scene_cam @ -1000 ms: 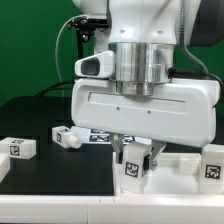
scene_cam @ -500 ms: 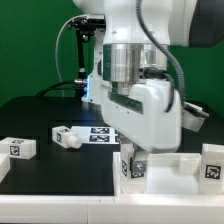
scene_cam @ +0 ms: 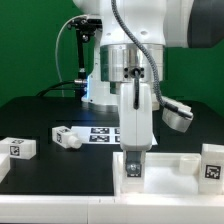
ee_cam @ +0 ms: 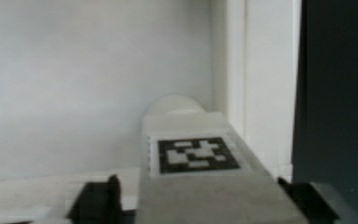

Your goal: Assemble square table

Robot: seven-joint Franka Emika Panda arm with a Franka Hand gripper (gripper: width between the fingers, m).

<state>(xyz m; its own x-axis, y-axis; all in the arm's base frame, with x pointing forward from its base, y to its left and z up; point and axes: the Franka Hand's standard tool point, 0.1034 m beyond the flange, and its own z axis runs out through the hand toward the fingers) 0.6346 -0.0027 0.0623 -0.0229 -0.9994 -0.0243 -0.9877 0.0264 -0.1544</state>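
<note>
Jaws hang open on either side of an upright white leg (scene_cam: 134, 167), just clear of it. The leg stands in the square tray (scene_cam: 175, 181), at its corner toward the exterior view's left.
</note>
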